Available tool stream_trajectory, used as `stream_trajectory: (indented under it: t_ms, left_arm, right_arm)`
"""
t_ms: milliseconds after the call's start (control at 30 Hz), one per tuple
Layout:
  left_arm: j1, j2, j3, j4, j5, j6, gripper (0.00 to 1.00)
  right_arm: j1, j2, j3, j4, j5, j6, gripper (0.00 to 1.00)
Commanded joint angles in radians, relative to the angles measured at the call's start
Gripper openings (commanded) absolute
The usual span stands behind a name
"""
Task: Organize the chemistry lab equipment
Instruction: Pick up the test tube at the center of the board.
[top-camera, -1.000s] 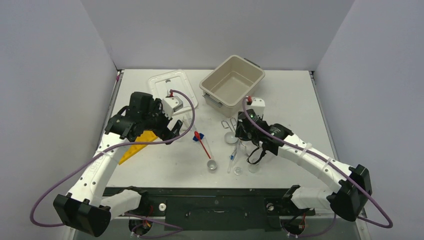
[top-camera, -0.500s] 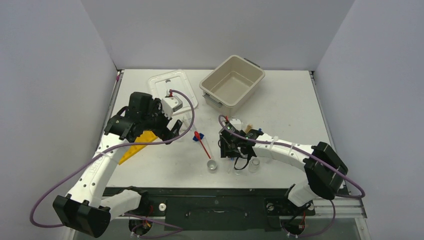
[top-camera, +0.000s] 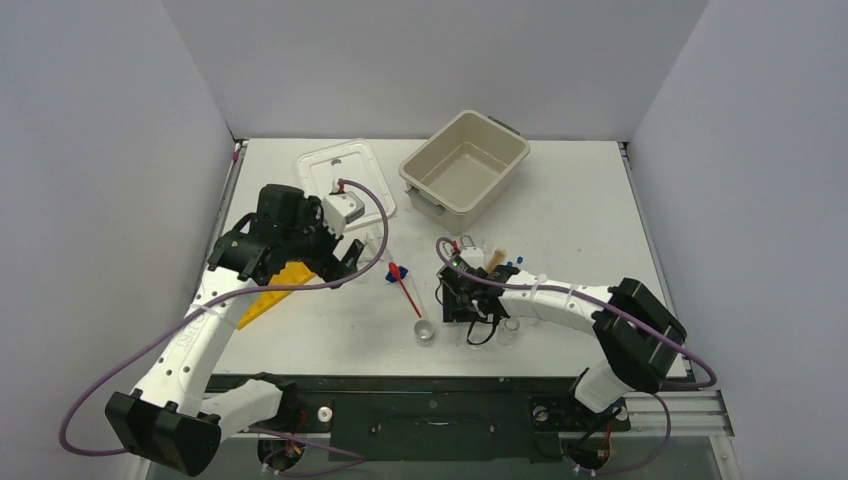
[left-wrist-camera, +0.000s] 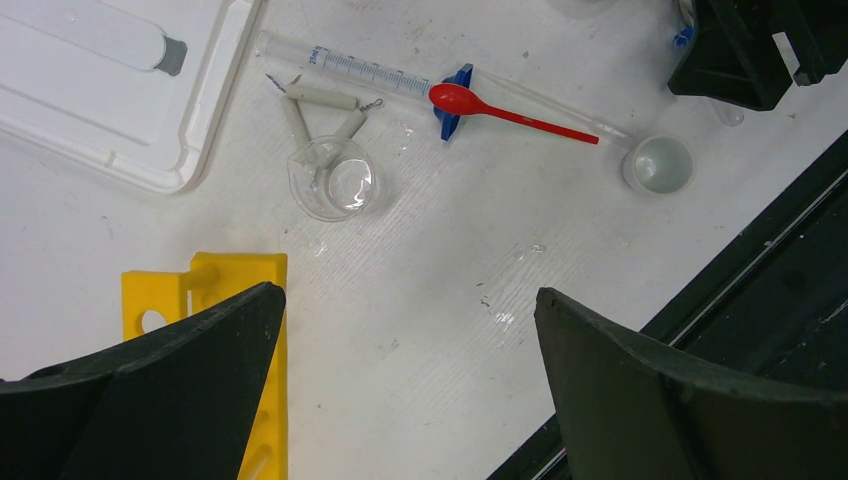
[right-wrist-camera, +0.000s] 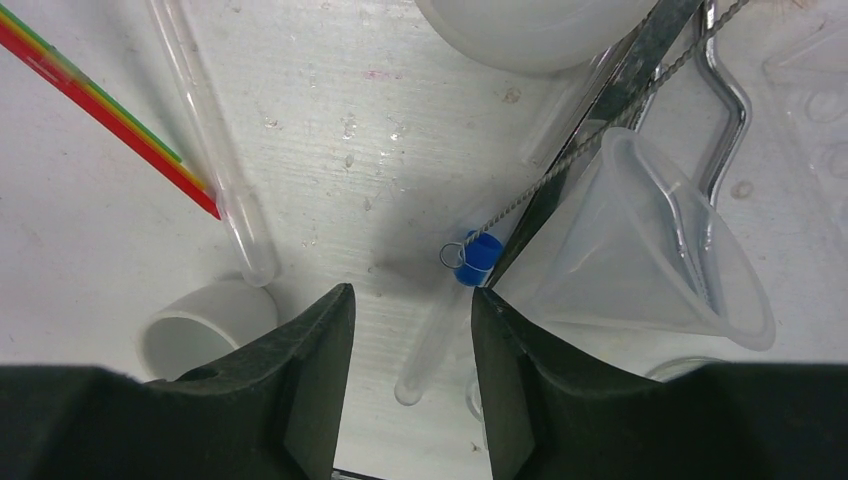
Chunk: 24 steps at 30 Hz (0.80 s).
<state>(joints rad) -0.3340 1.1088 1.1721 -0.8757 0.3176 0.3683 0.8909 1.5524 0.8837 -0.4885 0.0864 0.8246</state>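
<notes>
Right pincer (right-wrist-camera: 410, 295) newly nearer centre, half-open over slim clear blue-capped tube (right-wrist-camera: 484, 248); left pincer (left-wrist-camera: 407, 295) wide open

Wide open lane on the white table (top-camera: 330, 335), near middle, between the yellow holed tube rack (top-camera: 272, 292) on the left and the small white cup (top-camera: 425, 333). Right of that cup it's jammed: clear test tube (right-wrist-camera: 215, 170), blue cap (right-wrist-camera: 480, 250), clear cone-shaped vessel (right-wrist-camera: 650, 250) and metal tongs (right-wrist-camera: 620, 100) crowd together. Far right, beside the beige rectangular tub (top-camera: 465, 160), plenty of bare surface.
</notes>
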Motion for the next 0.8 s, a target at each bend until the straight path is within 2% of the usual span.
stream_trajectory:
  t_ms: [0, 367, 500, 567, 633, 767]
  left_arm:
    - [-0.001, -0.011, 0.009, 0.021, -0.002, 0.005, 0.97]
    - [0.0, -0.016, 0.002, 0.023, -0.002, 0.014, 0.97]
    - [-0.001, -0.018, 0.006, 0.016, 0.004, 0.016, 0.97]
    - [-0.002, -0.02, 0.004, 0.014, 0.003, 0.019, 0.97]
    - [-0.001, -0.022, 0.001, 0.014, 0.004, 0.022, 0.97]
    - [0.0, -0.026, 0.002, 0.009, 0.018, 0.022, 0.97]
  right_arm:
    - [0.006, 0.007, 0.023, -0.012, 0.044, 0.006, 0.43]
    - [0.006, 0.085, 0.052, 0.016, 0.015, 0.013, 0.34]
    - [0.006, 0.112, 0.082, 0.017, 0.018, 0.012, 0.24]
    - [0.005, 0.118, 0.106, 0.008, 0.022, 0.008, 0.14]
    - [0.004, 0.123, 0.132, -0.006, 0.029, 0.0, 0.0]
    - [-0.003, 0.104, 0.183, -0.048, 0.045, -0.011, 0.0]
